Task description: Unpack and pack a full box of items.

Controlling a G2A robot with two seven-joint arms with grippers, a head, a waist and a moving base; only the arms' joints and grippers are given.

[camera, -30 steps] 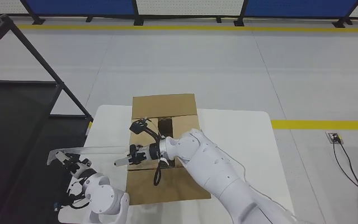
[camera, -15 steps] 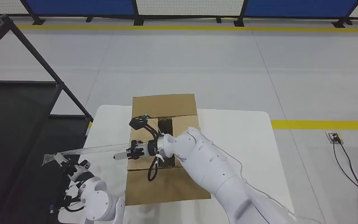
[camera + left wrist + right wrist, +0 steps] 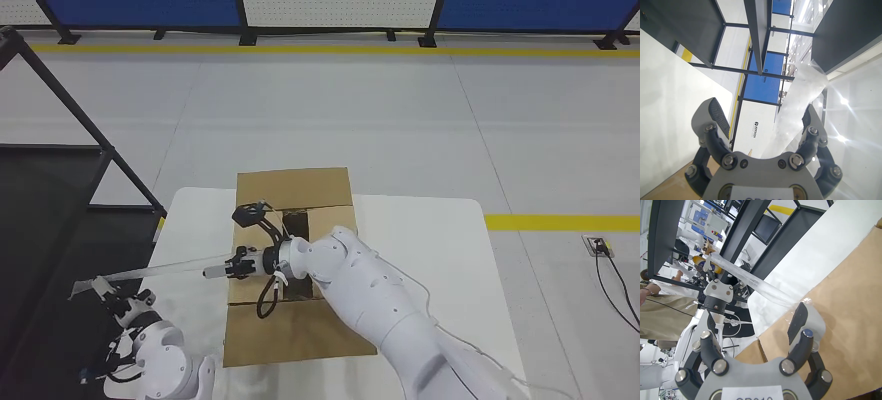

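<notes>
White desk (image 3: 440, 250) as work surface. Off near-left corner: left claw (image 3: 761, 106), fingers apart, clear tape strip (image 3: 804, 91) stuck to one pad. Tape stretched right to cardboard box (image 3: 300, 190) left edge. At that edge, right claw (image 3: 755, 313), fingers apart, tape's other end stuck to one pad. Box mid-desk, flaps spread near and far.
</notes>
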